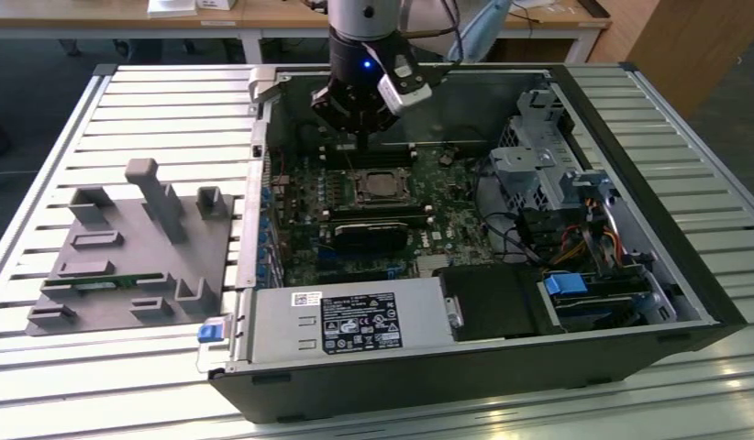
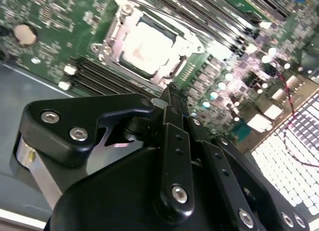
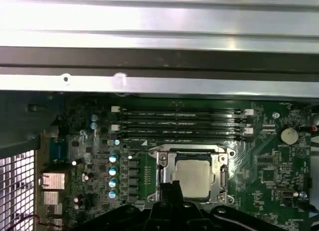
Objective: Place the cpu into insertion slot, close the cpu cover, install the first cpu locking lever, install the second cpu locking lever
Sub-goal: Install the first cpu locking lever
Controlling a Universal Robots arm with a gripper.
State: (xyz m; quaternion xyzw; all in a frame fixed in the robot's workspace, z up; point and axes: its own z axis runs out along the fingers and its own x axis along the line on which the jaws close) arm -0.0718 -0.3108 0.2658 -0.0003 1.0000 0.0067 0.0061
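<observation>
The cpu point(image 1: 381, 184) lies flat in the insertion slot point(image 1: 356, 194) on the green motherboard, its silvery top showing in both wrist views point(image 2: 148, 43) point(image 3: 194, 178). The cpu cover point(image 2: 112, 38) point(image 3: 221, 172), a silver metal frame, lies down around the chip. My black gripper point(image 1: 350, 139) hangs above the board, just beyond the socket's far side in the exterior view. Its fingers point(image 2: 174, 94) are pressed together with nothing between them, and their tips point(image 3: 171, 187) stand close to the socket's edge. I cannot tell how the locking levers sit.
The open computer case point(image 1: 264, 110) lies on a slatted metal table. Long black memory slots point(image 3: 179, 124) run beside the socket, a black heatsink point(image 1: 367, 235) sits nearer the front, and drive bays with cables point(image 1: 560, 183) fill the exterior view's right. A grey fixture block point(image 1: 132, 247) stands on the left.
</observation>
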